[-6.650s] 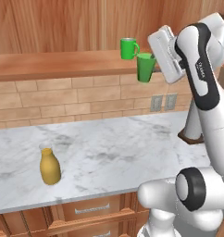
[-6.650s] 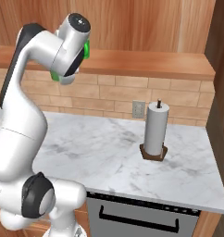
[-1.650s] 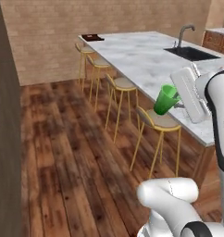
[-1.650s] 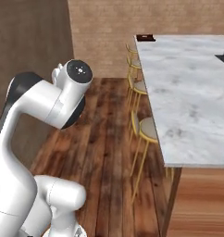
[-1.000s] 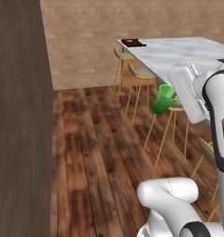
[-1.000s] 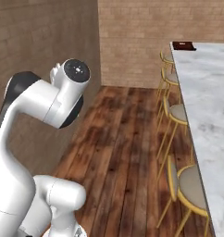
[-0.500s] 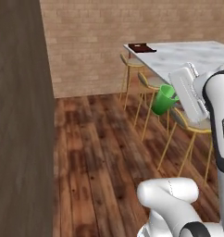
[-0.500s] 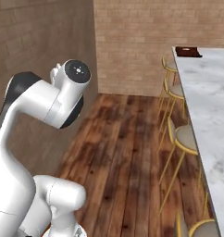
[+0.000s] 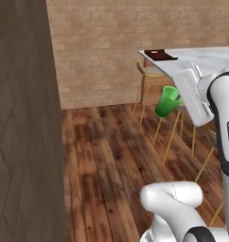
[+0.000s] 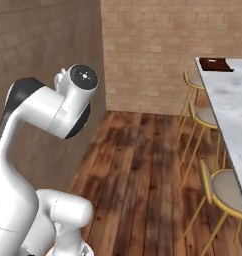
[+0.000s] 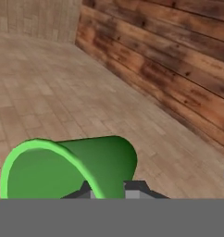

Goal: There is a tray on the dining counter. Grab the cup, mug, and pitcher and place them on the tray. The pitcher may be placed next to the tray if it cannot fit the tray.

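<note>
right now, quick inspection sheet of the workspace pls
surface: marble dining counter ahead on the right, its near stretch bare
job's things: green cup held tilted in the air over the floor; brown tray at the counter's far end; mug and pitcher nothing seen
clutter: nothing seen
grippers: gripper shut on the cup's wall, fingers at its rim
cables: nothing seen
surroundings: gold stools along the counter, wood plank floor, brick wall, dark panel on the left

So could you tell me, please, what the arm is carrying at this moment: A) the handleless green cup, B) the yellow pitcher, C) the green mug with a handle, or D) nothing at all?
A: the jaws are shut on the cup, a green tapered tumbler with no handle, carried tilted above the wooden floor in the left base view.
</note>
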